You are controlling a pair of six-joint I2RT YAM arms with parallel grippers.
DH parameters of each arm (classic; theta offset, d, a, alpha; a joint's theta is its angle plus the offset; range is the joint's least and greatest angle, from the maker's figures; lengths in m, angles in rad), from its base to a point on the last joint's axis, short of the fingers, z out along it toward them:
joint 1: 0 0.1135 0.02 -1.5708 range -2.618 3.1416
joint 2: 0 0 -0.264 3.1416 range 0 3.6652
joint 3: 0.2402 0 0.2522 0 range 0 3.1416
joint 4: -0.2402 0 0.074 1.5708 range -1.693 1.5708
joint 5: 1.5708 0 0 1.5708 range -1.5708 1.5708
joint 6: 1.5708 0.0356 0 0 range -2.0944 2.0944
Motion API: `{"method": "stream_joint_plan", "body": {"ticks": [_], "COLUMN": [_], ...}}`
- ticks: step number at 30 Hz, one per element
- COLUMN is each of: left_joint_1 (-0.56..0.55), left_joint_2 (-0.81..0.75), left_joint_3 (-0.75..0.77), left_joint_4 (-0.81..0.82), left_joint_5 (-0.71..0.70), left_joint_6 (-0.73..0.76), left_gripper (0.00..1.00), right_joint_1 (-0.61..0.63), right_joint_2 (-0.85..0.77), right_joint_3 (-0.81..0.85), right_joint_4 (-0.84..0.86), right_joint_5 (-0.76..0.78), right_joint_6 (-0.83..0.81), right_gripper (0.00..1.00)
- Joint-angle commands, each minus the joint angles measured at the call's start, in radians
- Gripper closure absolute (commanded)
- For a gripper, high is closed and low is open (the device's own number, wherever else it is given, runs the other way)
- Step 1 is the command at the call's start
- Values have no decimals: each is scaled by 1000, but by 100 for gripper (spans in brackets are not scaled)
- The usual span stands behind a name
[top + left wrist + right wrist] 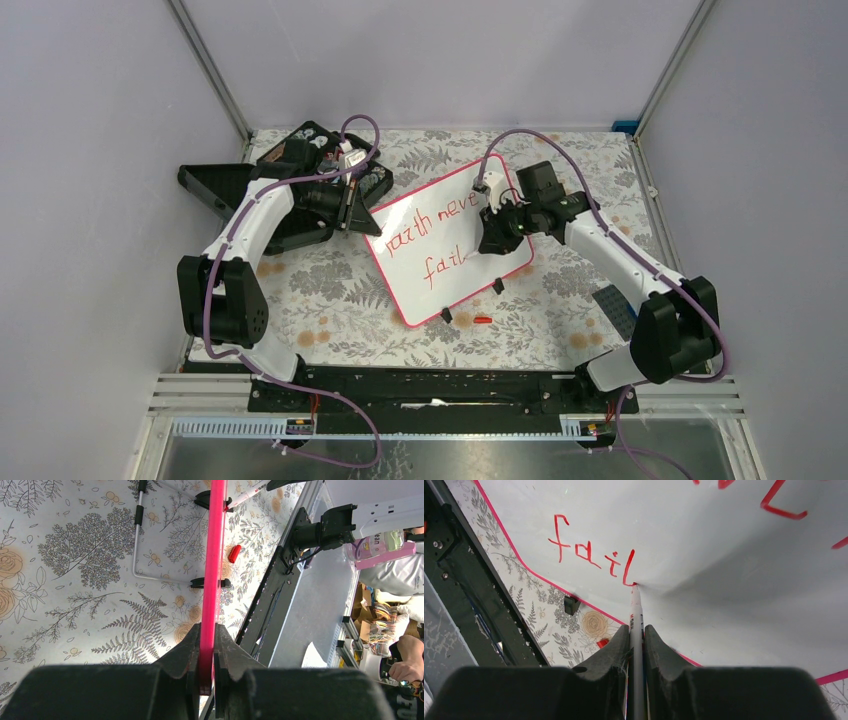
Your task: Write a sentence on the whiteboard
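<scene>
The whiteboard point(450, 245) sat mid-table point(320, 290), a bit right of centre, between the two arms. Its long axis ran diagonally from the near-left to the far-right in the top view. The writing face was turned up toward the overhead camera. Its two black clip feet point(446, 315) were on the near long edge. Red text ran along the long axis. The upper line was only partly readable and ended in "neve"; the lower line read "fail".

The left arm reached forward from its base with the elbow bent and the wrist over the black case point(300, 170) at far left. The left gripper point(206, 630) was clamped on the pink rim at the board's left end. In the left wrist view the board showed edge-on, as a pink strip running straight up from the fingers. A wire stand point(136, 545) showed on one side of that strip.

The right arm reached forward and inward from the right base, with the forearm angled to far-left. The right gripper point(636, 630) was closed tight on a white marker point(636, 615), which pointed straight out along the fingers. The marker tip touched the board right at the foot of the "l" in "fail".

A red cap point(483, 319) lay on the table just near of the board's near edge, beside the feet and apart from them.
</scene>
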Motion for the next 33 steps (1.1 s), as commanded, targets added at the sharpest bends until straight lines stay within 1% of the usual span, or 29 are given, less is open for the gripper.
{"method": "stream_joint_plan", "body": {"ticks": [1, 5, 8, 13, 20, 33], "left_joint_1": [-13, -13, -13, -13, -13, -13], "left_joint_2": [-9, -7, -3, -5, -5, -12], "left_joint_3": [-10, -11, -7, -6, -7, -12], "left_joint_4": [34, 35, 35, 34, 35, 34], "left_joint_5": [-82, -82, -79, -77, -78, -79], "left_joint_6": [42, 44, 42, 45, 43, 47], "left_gripper": [100, 100, 100, 100, 100, 100], "right_joint_1": [-9, -12, -41, -61, -61, -62], "right_joint_2": [-30, -53, -57, -32, -20, 12], "right_joint_3": [70, 72, 75, 76, 66, 85], "right_joint_4": [3, -4, -3, -3, 27, 51], "right_joint_5": [0, -27, -66, -44, -18, -47], "right_joint_6": [-18, -14, 0, -11, -5, 19], "right_gripper": [100, 100, 100, 100, 100, 100]}}
